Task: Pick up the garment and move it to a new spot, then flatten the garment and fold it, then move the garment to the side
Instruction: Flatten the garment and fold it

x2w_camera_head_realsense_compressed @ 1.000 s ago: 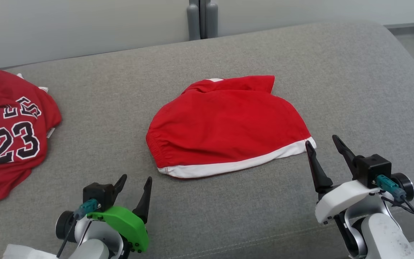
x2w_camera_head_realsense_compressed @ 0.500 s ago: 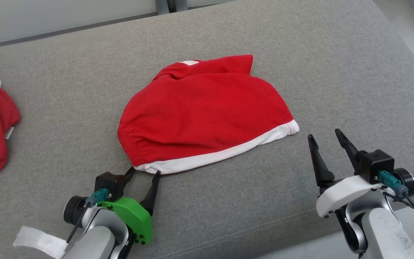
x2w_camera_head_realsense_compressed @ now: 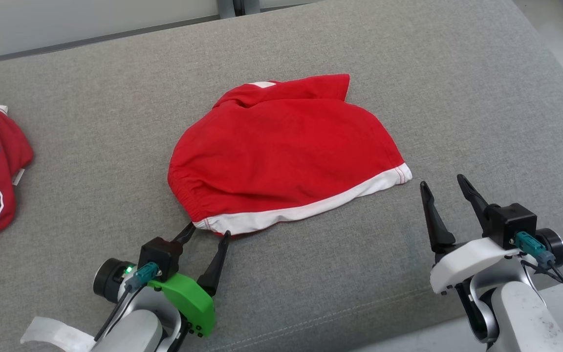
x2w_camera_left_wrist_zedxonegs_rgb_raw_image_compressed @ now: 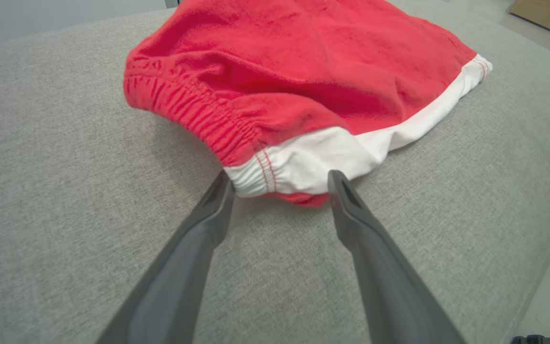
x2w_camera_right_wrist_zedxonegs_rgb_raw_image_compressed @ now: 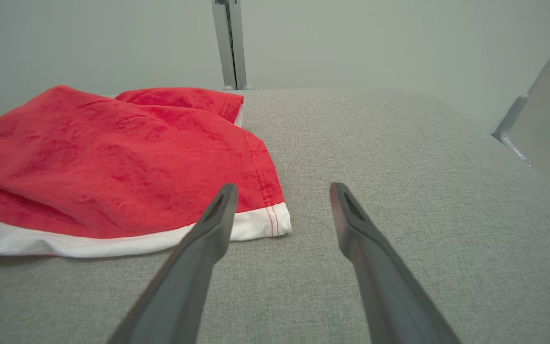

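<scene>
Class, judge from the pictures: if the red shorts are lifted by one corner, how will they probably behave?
Probably floppy: the red shorts lie in soft folds, so they would likely drape from the corner. Likely light, being thin cloth. The gathered waistband may stretch a little.

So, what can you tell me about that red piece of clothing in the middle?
The red shorts look like soft cotton, with a gathered elastic waistband and a white band along the near edge. They lie loosely folded and slightly puffed on the grey cushion. The left gripper, open, has its fingertips either side of the near waistband corner, apparently just touching it; nothing grips them.
</scene>
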Motion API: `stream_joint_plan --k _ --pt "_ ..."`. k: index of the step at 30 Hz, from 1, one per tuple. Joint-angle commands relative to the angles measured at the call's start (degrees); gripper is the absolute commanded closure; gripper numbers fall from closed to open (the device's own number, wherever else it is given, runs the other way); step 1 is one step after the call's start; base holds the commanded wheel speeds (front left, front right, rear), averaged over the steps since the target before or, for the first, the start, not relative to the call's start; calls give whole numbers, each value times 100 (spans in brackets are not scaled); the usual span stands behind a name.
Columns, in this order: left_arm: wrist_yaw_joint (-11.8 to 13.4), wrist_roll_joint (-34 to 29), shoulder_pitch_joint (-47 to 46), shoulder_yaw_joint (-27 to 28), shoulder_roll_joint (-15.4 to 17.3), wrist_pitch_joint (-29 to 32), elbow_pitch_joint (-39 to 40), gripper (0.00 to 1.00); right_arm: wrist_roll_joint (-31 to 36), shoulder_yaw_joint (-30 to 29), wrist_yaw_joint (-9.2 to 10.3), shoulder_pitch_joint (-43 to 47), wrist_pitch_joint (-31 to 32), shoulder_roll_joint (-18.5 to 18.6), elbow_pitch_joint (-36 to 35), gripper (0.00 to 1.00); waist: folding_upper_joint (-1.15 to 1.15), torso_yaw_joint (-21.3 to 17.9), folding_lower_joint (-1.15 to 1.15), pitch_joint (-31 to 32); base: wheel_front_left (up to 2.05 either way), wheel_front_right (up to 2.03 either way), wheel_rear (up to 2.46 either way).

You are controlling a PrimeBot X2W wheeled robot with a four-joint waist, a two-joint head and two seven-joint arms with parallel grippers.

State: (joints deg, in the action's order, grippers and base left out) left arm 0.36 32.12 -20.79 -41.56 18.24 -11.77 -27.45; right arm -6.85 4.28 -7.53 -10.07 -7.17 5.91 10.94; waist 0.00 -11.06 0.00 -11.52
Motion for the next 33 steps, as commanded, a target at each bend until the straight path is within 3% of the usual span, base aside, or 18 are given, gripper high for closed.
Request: stream_joint_plan --k 1,3,6,10,16,19,22,25,33 --pt "20 -33 20 -4 29 -41 34 2 21 -5 8 -80 -36 -15 3 0 0 1 0 0 0 0 0" --pt "35 -49 -6 -5 8 -85 77 11 17 12 9 -97 -40 -18 25 0 0 -5 0 -2 0 0 0" --pt "5 -89 -92 -30 -18 -124 48 17 18 39 8 -98 -38 -19 44 0 0 -30 0 -6 0 0 0" --pt "-29 -123 -179 -35 -77 -194 -32 40 -14 58 9 -125 -40 16 63 0 0 -75 0 -13 0 0 0" --pt "-87 -77 -269 73 -218 -305 -211 38 -1 66 8 -135 -30 15 84 0 0 -139 0 -10 0 0 0" --pt "-140 -64 -289 157 -286 -325 -290 41 16 67 9 -125 -23 6 88 0 0 -158 0 -6 0 0 0" --pt "-182 -109 -302 212 -349 -343 -381 64 16 59 9 -106 -32 19 109 0 0 -158 0 10 0 0 0" --pt "-208 -173 -312 285 -399 -352 -409 100 -3 54 8 -109 -24 28 144 0 0 -140 0 19 0 0 0" --pt "-218 -335 -41 589 -351 -342 -297 100 -103 59 8 -326 187 289 726 0 0 83 0 14 0 0 0"
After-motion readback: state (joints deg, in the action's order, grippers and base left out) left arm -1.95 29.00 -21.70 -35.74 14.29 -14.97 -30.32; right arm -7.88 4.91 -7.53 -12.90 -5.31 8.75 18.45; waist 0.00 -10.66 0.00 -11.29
